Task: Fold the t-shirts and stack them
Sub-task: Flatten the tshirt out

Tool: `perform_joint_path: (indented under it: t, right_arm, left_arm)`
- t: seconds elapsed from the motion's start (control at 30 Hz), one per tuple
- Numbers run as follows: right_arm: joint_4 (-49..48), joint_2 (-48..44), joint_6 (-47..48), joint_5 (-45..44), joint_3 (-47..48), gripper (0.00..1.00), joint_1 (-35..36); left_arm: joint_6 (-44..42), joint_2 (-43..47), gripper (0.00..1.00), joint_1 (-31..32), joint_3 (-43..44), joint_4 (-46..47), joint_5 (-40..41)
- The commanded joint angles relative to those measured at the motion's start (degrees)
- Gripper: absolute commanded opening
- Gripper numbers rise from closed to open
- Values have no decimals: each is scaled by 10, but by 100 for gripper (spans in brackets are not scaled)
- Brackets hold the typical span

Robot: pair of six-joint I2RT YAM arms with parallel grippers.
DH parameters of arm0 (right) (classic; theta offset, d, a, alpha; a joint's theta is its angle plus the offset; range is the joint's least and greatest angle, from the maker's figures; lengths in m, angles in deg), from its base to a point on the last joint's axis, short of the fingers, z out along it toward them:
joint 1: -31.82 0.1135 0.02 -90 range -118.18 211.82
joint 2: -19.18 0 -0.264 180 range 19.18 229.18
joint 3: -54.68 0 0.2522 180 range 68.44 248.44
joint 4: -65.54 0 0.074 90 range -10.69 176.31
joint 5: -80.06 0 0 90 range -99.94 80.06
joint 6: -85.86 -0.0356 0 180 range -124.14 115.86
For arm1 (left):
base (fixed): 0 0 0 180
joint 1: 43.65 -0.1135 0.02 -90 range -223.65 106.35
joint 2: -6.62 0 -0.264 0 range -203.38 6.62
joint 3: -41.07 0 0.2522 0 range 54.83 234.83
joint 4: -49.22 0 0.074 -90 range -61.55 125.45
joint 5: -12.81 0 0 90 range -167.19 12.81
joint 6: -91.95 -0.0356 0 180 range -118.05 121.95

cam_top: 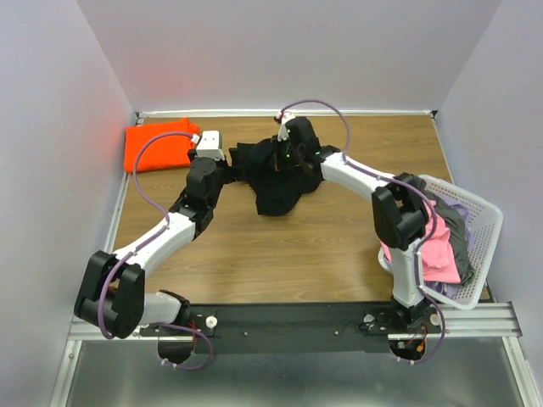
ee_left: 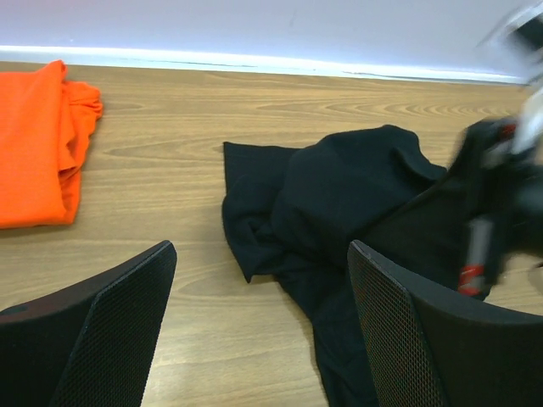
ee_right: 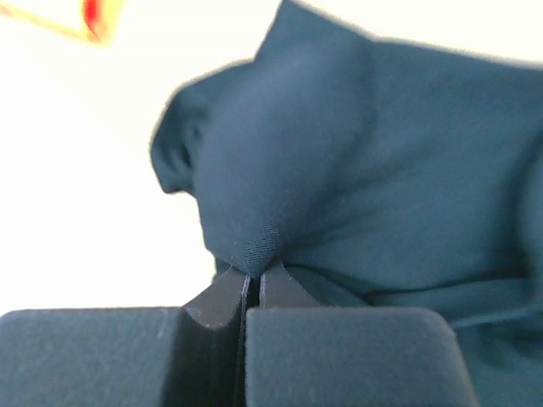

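Top: black shirt (cam_top: 273, 191) lies crumpled at the back of the worktop (cam_top: 280, 254), orange shirt (cam_top: 159, 146) sits far left and looks folded, pink shirt (cam_top: 441, 254) is in the basket (cam_top: 479, 225) on the right. Left wrist: left claw (ee_left: 260, 254) is wide open, empty, hovering just short of the black shirt's near edge. Right wrist: right claw (ee_right: 254, 280) is pinched tight on a fold of black cloth, so I'd call this the spread-out step before folding; next, left needs to grab a second edge so both can pull it flat.
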State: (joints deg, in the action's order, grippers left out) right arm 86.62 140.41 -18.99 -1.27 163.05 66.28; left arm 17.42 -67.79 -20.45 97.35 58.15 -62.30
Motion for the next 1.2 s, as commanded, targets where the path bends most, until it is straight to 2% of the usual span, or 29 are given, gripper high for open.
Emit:
perform_joint_path:
  t: [0.0,0.13,0.3,0.43,0.47,0.53,0.57,0.7,0.77,0.87,1.0,1.17]
  right_arm:
    - [-3,-139,18,-69,0,2,2]
    - [-3,-217,26,-177,-27,2,-16]
    - [-4,-245,-6,-189,-58,2,-114]
    - [-4,-211,-39,-203,-65,3,-177]
    - [-4,-185,-44,-203,-63,6,-189]
    - [-3,-154,-54,-192,-58,25,-219]
    - [1,-132,-60,-192,-58,43,-226]
    - [1,-117,-69,-171,-81,80,-231]
    - [1,-119,-70,-132,-91,82,-230]
    - [-1,-131,-75,-129,-124,85,-224]
    - [-1,-148,-76,-144,-177,85,-222]
    - [-2,-173,-76,-155,-207,84,-222]
  left_arm:
    - [-10,41,89,-5,-9,-12,49]
    - [-15,71,89,-6,-18,-13,64]
    - [-18,50,89,-4,-11,-18,59]
    - [-16,6,87,8,7,-11,26]
    - [-17,-3,87,11,11,-8,21]
    - [-18,-29,87,18,22,-2,4]
    - [-17,-37,87,18,25,0,-4]
    - [-14,-78,87,22,34,8,-21]
    - [-6,-93,87,23,34,17,-42]
    - [7,-131,86,37,42,40,-91]
    - [10,-209,86,51,77,31,-83]
    - [26,-252,84,51,89,16,-60]
